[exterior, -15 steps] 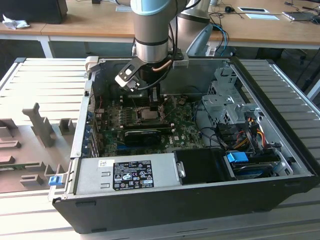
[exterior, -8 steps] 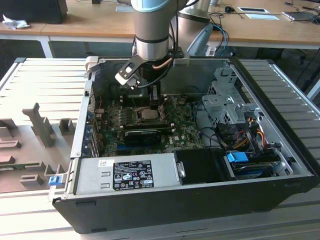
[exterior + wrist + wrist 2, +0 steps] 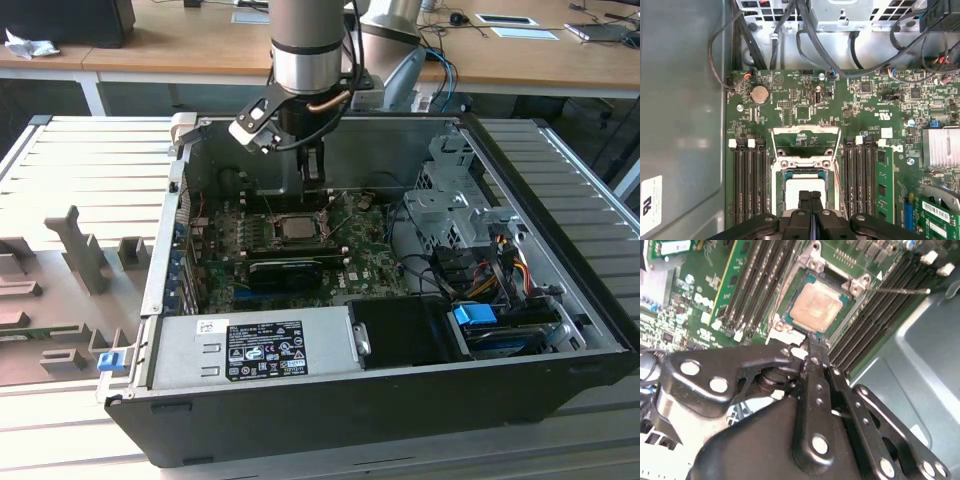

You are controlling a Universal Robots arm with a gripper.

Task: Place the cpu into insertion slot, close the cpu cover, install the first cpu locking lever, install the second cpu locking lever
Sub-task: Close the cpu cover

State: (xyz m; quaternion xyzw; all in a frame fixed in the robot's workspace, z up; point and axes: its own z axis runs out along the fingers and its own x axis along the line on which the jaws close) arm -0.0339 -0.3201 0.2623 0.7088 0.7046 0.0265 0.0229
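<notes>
Looking down on a green motherboard (image 3: 695,305) inside a grey case (image 3: 925,355). Seeing the cpu (image 3: 817,307) lying flat in its socket (image 3: 856,286), with the pale metal top facing up and teal edging peeking out around it. Finding long black memory slots (image 3: 757,280) running along both sides of the socket. Catching a thin metal lever (image 3: 900,289) sticking out past one corner, over the slots. Crowding the foreground with the black gripper (image 3: 811,351), with fingers pressing together and tips hovering just beside the socket's near edge.
</notes>
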